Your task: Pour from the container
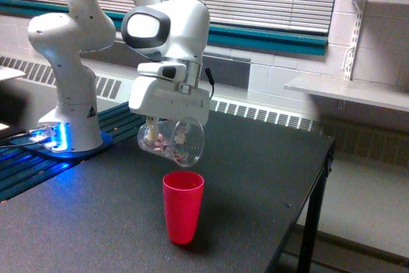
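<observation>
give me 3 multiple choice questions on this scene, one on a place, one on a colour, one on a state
1. Where is the clear cup?
A. in the air just above the red cup
B. standing on the table
C. on the wall shelf

2. What colour is the cup standing on the table?
A. blue
B. red
C. green

3. How is the clear cup held?
A. upright, rim up
B. tipped on its side
C. crushed flat

Answers:
1. A: the clear cup hangs in the tool, over the red cup.
2. B: the cup on the table is plainly red.
3. B: the clear cup's rim faces sideways toward the exterior view's right, with pinkish bits lying along its lower side.
</observation>
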